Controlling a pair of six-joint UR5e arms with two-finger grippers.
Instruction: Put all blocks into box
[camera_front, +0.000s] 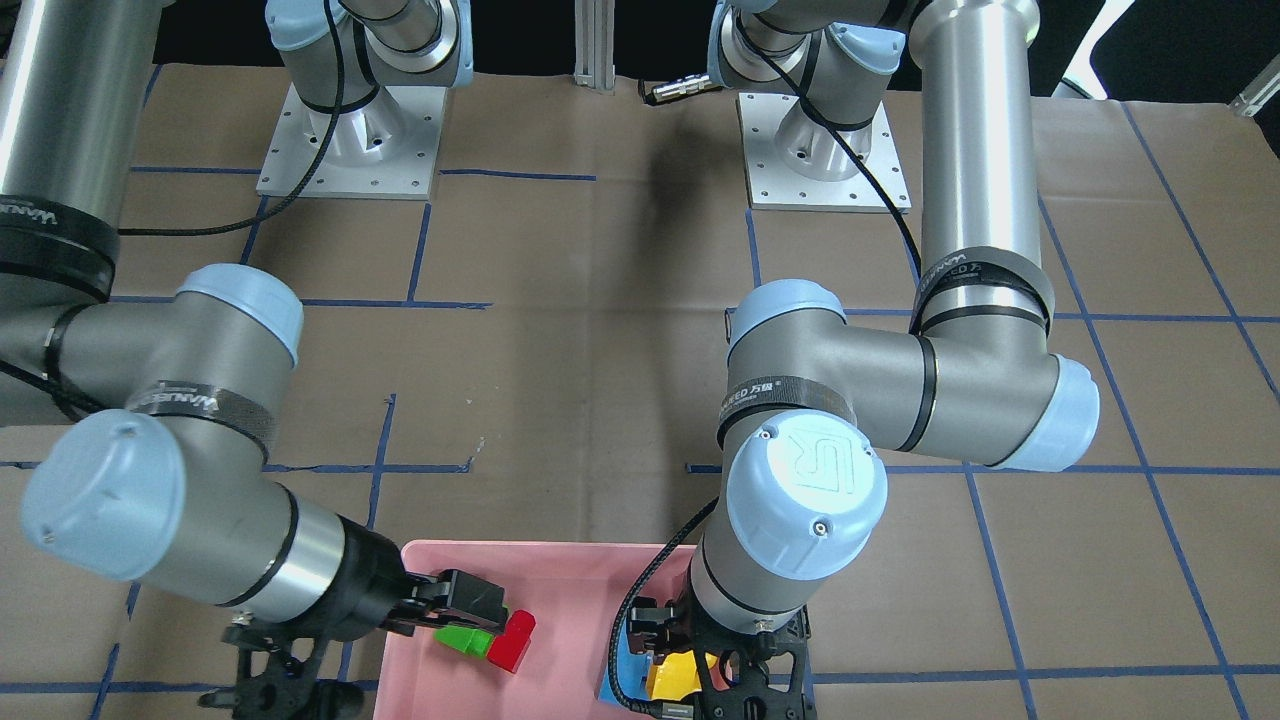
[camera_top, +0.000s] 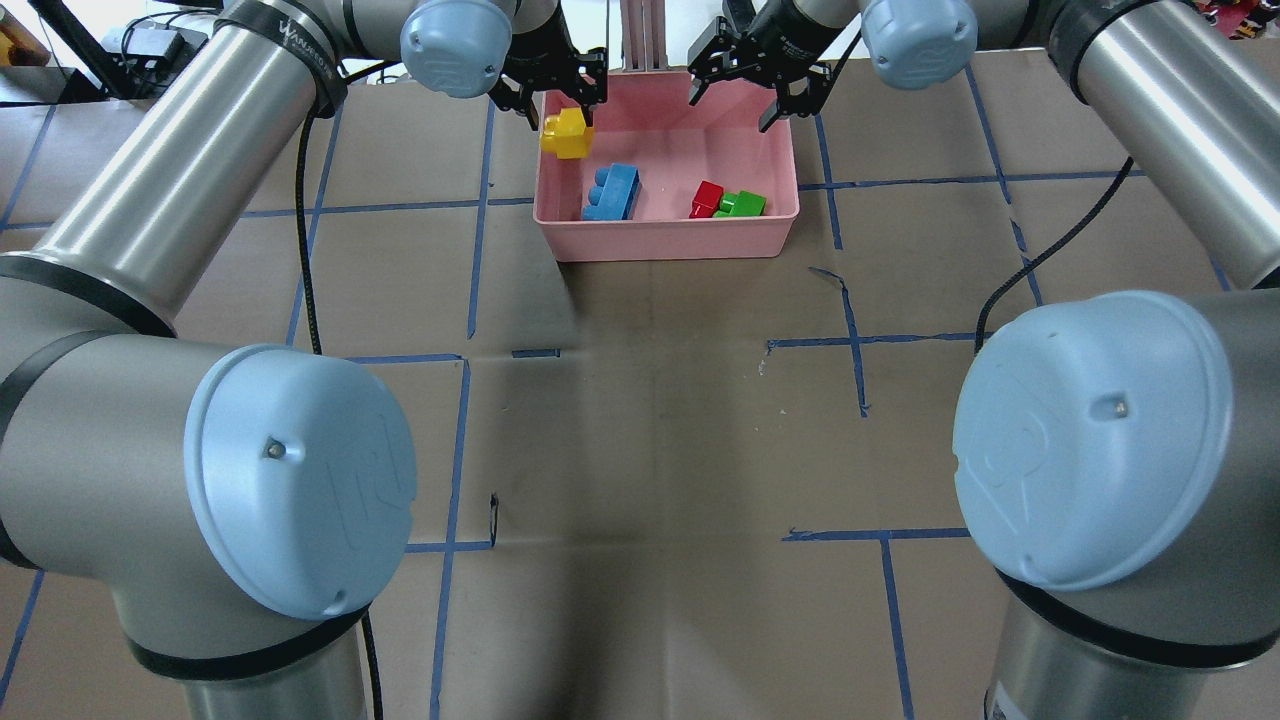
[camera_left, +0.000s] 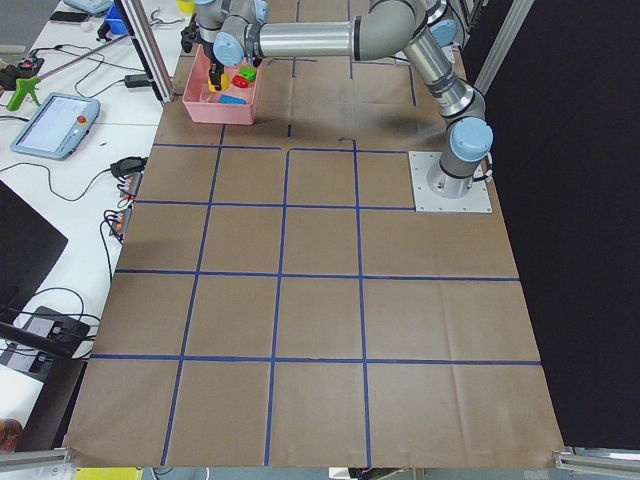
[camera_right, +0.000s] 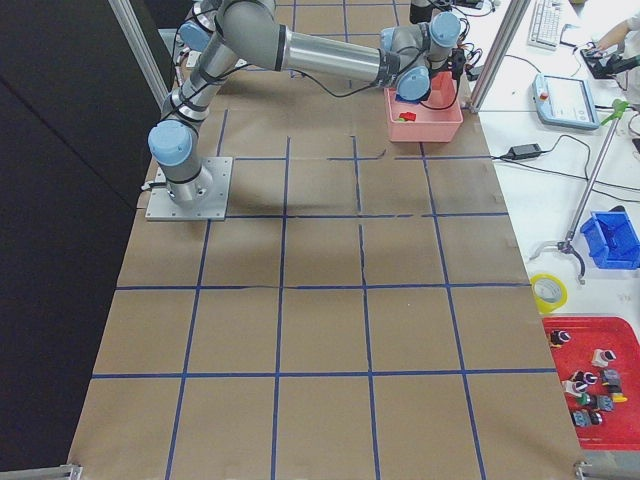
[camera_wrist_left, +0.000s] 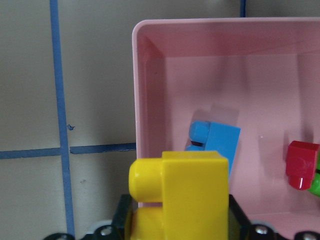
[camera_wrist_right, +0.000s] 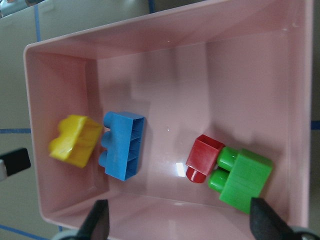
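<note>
The pink box (camera_top: 665, 240) stands at the table's far middle. In it lie the blue block (camera_top: 612, 190), the red block (camera_top: 707, 198) and the green block (camera_top: 742, 204), red and green touching. My left gripper (camera_top: 566, 112) is opening and letting go of the yellow block (camera_top: 566, 135) above the box's left wall. The left wrist view shows the yellow block (camera_wrist_left: 187, 195) over the rim (camera_wrist_left: 135, 100). My right gripper (camera_top: 745, 95) is open and empty above the box's far right part. Its fingers (camera_wrist_right: 97, 220) frame the red block (camera_wrist_right: 202, 157) and the green block (camera_wrist_right: 242, 177).
Brown paper with blue tape lines covers the table (camera_top: 650, 420). A metal post (camera_top: 640, 35) stands just behind the box. Both arms' elbows (camera_front: 800, 490) are raised high over the table. Cables run along both arms.
</note>
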